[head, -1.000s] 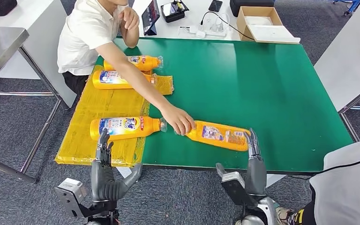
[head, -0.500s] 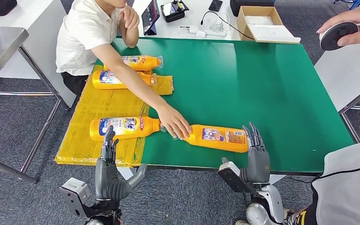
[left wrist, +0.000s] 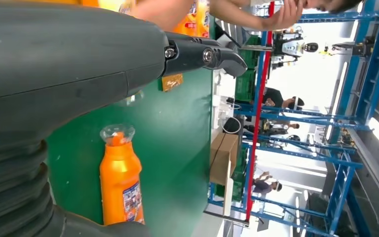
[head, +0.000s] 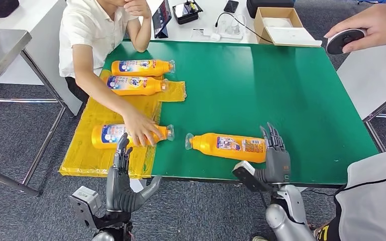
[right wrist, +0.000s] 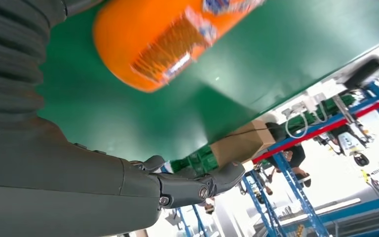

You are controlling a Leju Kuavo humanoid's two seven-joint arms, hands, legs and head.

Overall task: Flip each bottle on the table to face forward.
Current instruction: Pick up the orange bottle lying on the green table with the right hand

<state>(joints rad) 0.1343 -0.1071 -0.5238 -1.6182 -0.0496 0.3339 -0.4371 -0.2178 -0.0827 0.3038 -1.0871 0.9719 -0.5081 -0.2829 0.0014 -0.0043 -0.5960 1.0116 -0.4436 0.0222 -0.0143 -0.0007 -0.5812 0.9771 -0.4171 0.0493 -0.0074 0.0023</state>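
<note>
Several orange bottles lie on their sides. One bottle (head: 226, 146) rests on the green table (head: 281, 90) near its front edge, cap to the left; it also appears in the wrist views (left wrist: 121, 182) (right wrist: 163, 39). My right hand (head: 275, 155) stands open at its base end, fingers (right wrist: 192, 187) straight and holding nothing. Another bottle (head: 108, 135) lies on the yellow mat (head: 95, 160) with a person's hand (head: 140, 131) resting on it. My left hand (head: 120, 173) is open just in front of that bottle, fingers upright. Two more bottles (head: 140, 67) (head: 133, 85) lie at the back left.
A person in white sits at the table's far left corner. Another person's hand holds a black round object (head: 346, 40) at the upper right, and white clothing (head: 377, 201) stands at my right. A cardboard box (head: 276, 22) and electronics sit behind the table.
The person's hand let go of the front bottle and moved left onto the bottle on the yellow mat. My right hand moved down closer to the front bottle's base. My left hand lifted slightly.
</note>
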